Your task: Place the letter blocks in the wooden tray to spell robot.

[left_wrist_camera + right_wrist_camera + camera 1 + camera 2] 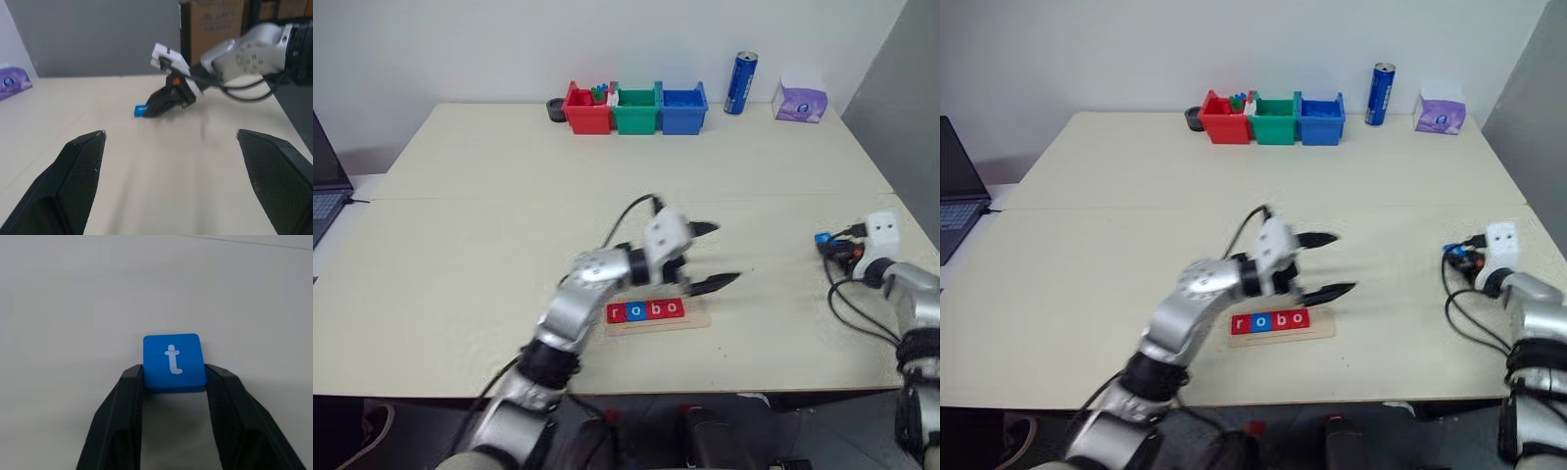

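The wooden tray (697,320) lies near the table's front edge with several letter blocks (646,311) in it, reading r, o, b, o in red and blue. My left gripper (717,257) hovers open just above and behind the tray's right end, nothing between its fingers. Far to the right, my right gripper (173,374) is shut on a blue block bearing a white t (173,361), low over the table. The head views show the same block as a small blue spot (822,238) at the gripper's tip.
Red (586,111), green (636,110) and blue bins (683,108) stand in a row at the table's back edge, with a blue can (740,83) and a purple tissue pack (800,101) to their right. A laptop (325,186) sits off the left edge.
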You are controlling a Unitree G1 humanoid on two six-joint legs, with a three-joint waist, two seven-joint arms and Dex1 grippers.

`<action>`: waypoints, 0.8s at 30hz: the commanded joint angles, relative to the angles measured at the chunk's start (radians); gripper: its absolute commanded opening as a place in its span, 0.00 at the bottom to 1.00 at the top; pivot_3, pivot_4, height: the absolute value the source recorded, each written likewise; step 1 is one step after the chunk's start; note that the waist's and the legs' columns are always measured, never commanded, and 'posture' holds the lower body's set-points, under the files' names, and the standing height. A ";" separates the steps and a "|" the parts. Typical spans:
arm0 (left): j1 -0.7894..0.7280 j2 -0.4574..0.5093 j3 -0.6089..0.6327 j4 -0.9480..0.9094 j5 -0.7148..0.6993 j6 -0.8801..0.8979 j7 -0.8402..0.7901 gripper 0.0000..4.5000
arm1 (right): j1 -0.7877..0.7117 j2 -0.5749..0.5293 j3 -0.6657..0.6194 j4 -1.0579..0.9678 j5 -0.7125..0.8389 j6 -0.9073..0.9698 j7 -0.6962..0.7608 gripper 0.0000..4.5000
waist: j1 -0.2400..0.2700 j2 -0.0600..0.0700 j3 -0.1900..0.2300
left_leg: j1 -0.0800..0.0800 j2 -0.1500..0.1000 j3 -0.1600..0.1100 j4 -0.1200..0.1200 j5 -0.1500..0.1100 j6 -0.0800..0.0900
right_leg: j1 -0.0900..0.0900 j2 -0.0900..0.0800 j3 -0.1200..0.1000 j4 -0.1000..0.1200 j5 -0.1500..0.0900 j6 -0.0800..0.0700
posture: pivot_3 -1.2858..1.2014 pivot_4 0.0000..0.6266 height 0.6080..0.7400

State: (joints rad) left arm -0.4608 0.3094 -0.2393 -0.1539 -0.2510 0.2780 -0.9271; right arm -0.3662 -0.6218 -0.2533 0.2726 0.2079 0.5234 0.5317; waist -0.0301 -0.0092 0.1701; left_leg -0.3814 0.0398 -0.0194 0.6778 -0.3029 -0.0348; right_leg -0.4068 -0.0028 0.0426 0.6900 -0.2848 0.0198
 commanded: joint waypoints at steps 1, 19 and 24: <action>0.056 0.075 0.071 -0.176 -0.096 0.022 -0.044 1.00 | 0.153 0.103 0.033 -0.490 0.062 0.310 -0.143 0.33 | 0.003 0.000 0.000 | 0.000 0.000 -0.001 0.000 0.000 -0.001 | 0.000 0.000 -0.001 0.000 0.000 0.000 | 0.52 0.24 1.00; 0.326 0.247 0.167 -0.323 -0.214 0.016 -0.070 1.00 | 0.344 0.491 0.147 -1.102 0.055 0.905 -0.499 0.33 | 0.000 -0.001 -0.002 | 0.001 -0.011 -0.004 0.000 0.001 -0.001 | 0.002 0.003 -0.002 -0.001 -0.001 0.003 | 0.52 0.24 1.00; 0.327 0.260 0.144 -0.341 -0.255 0.032 -0.122 1.00 | 0.326 0.517 0.162 -1.087 0.047 0.902 -0.506 0.33 | -0.002 -0.003 -0.003 | 0.001 -0.011 -0.004 0.000 0.001 -0.001 | 0.002 0.003 -0.002 -0.002 -0.001 0.003 | 0.52 0.24 1.00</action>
State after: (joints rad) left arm -0.1330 0.5624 -0.0905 -0.4451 -0.4736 0.3165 -1.0305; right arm -0.0412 -0.1123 -0.1063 -0.8176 0.2547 1.4109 0.0251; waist -0.0318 -0.0124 0.1674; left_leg -0.3802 0.0291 -0.0234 0.6776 -0.3021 -0.0359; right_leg -0.4050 0.0001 0.0405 0.6883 -0.2860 0.0231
